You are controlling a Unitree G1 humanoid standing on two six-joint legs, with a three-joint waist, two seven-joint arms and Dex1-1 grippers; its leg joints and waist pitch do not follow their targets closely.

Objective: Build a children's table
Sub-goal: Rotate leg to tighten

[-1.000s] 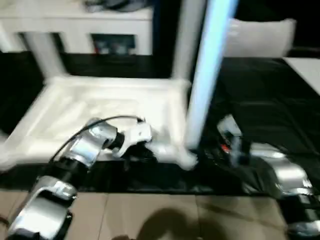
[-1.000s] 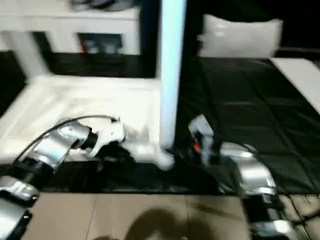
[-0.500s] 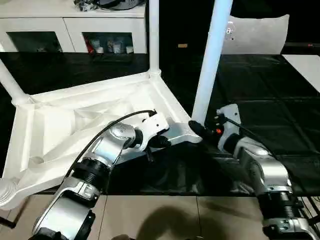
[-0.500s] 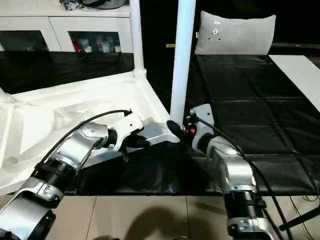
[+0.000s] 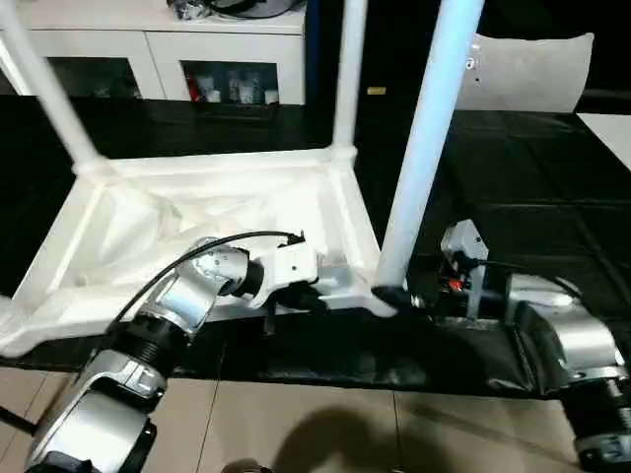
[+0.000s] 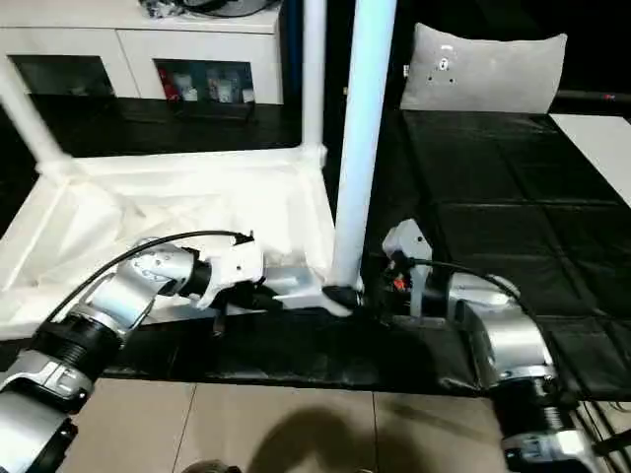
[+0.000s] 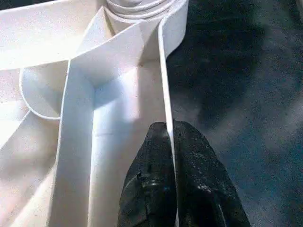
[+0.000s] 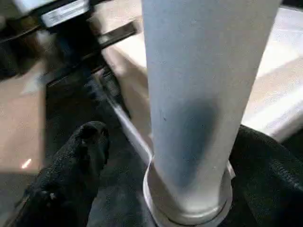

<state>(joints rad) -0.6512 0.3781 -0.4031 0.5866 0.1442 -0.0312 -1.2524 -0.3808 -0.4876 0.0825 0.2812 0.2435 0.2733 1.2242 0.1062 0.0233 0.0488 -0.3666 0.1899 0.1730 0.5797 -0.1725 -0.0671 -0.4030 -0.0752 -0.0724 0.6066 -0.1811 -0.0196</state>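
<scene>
The children's table (image 5: 212,212) lies upside down on a black surface (image 6: 493,197), ribbed white underside facing up. Three round tapered white legs (image 6: 363,148) stand upright in rounded corner sockets: two at the far corners, one at the near right corner

- The two eye views look forward and down from the robot's head over both silver forearms, set slightly apart sideways; both take in the upturned children's table (image 5: 207,212) on the black mat (image 6: 493,197), with the white cabinet (image 5: 158,59) behind.
- The left wrist view sits very close above the left gripper (image 7: 170,142), looking along the table's near edge.
- The right wrist view looks from close up at the base of the leg (image 8: 199,94) at the near right corner, which both eye views also show.
</scene>
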